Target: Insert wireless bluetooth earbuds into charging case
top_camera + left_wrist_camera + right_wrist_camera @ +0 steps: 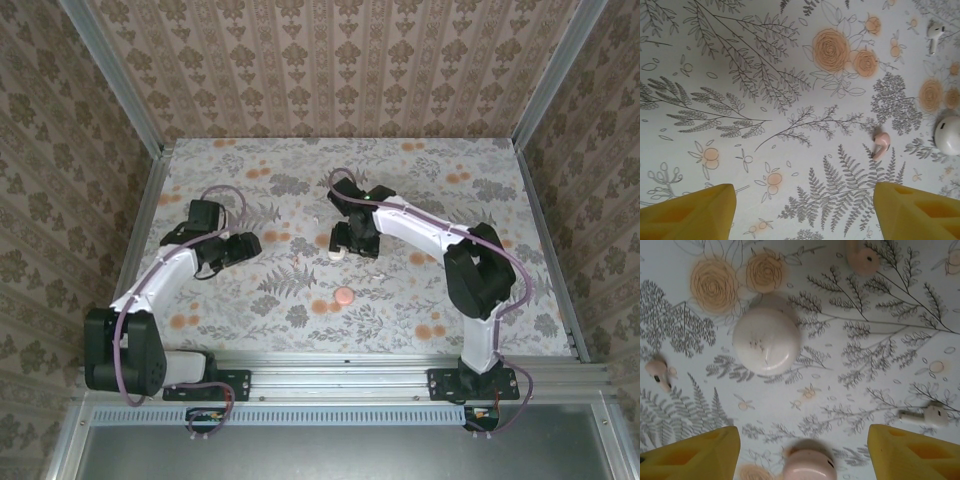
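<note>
Charging case (344, 295), a salmon-pink puck, lies alone on the flowered desk (420, 170), well in front of the right jaws and touched by nothing.

The right jaws stand wide open and hold nothing; their yellow fingertips (690, 455) are far from each other. Nearest, low in the gap between them, is a blurred pink round piece (807, 465). It touches neither fingertip, and I cannot tell what it is. A little further, a white earbud (927, 415) lies ahead of the fingertip at the right of the wrist view. A pinkish earbud (657, 374) lies ahead of the other fingertip, at the left edge. Beyond the gap, slightly to the left, sits a white domed piece (766, 340). Farthest ahead is an earbud, pale pink with a dark dot.

The left jaws are also wide open, with only bare desk between them. Ahead of the fingertip at the right of that wrist view lies a pinkish earbud. The white domed piece is at the right edge beside it, apart from it. The white earbud lies farthest ahead.
</note>
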